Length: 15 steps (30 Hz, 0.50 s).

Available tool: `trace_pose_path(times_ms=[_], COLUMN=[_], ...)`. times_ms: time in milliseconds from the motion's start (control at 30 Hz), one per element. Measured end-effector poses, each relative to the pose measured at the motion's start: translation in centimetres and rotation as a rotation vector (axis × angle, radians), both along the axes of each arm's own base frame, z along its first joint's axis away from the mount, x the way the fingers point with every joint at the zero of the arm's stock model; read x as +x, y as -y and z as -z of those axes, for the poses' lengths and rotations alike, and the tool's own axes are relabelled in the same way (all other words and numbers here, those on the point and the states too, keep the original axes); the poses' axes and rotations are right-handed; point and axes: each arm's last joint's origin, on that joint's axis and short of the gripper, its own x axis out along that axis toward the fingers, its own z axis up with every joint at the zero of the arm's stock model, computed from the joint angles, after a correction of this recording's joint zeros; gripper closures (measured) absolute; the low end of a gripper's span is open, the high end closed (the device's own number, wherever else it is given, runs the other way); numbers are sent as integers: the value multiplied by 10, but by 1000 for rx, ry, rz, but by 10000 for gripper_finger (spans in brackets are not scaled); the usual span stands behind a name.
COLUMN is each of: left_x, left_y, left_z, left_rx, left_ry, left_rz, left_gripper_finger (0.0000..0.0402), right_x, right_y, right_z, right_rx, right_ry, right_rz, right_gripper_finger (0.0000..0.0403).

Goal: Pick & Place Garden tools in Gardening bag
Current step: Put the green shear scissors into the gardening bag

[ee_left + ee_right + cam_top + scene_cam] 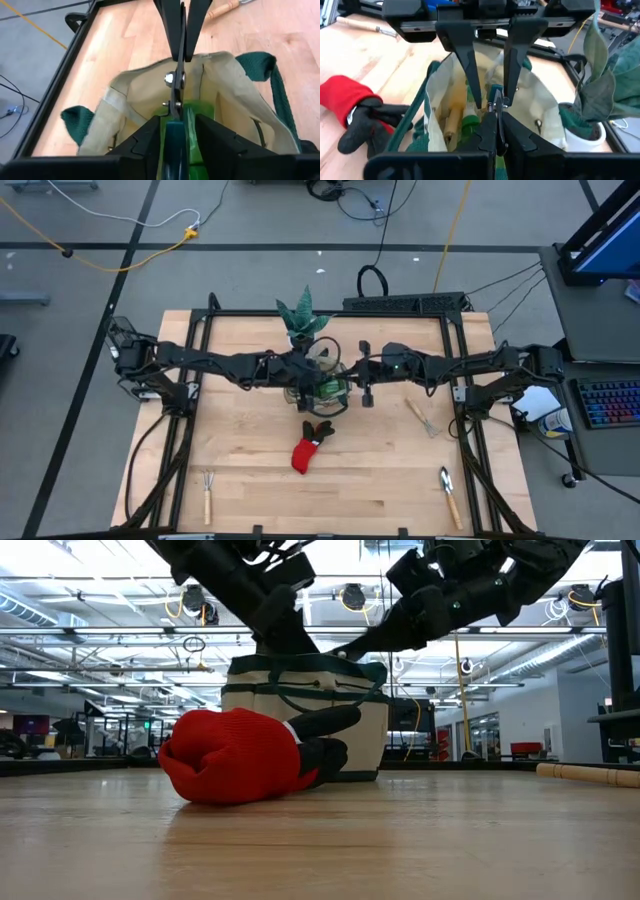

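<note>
I have both pincers over the soft beige fabric bag with dark green trim [250, 700], which stands at the middle of the wooden desk [250, 480], a little towards the back edge. My right pincer [493, 114] is clamped tight on the upper end of the grey metal pruning shears [172, 77], holding them upright in the bag's mouth. My left pincer [176, 127] faces it from the other side. Its two fingers [470, 65] stand apart, one on each side of the shears. I cannot tell whether they touch the metal.

Down inside the bag I see a green plastic spray bottle [470, 122] and, beside it, a wooden tool handle [451, 117].

The red-and-black glove [308, 448] lies on the desk just in front of the bag. A small wooden-handled fork [207, 492] lies near the front corner on my left. A wooden-handled metal trowel [449, 495] lies near the front corner on my right. Another wooden-handled tool [422, 417] lies towards the right edge. The green spiky plant in its white pot [303, 315] stands at the back edge, just behind the bag.
</note>
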Motion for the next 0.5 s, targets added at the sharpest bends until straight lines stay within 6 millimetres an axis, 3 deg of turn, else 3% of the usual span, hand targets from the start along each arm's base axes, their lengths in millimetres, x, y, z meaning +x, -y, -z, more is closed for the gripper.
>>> trace_pose_path(times_ms=[500], left_x=[0], left_y=[1], left_z=[-2], left_rx=[-36], left_ry=[-18], left_rz=[18], left_gripper_finger=[346], right_x=[1], right_y=[-1], right_z=[-2], right_rx=[-42], right_ry=[21], right_rz=[-58], right_gripper_finger=[398])
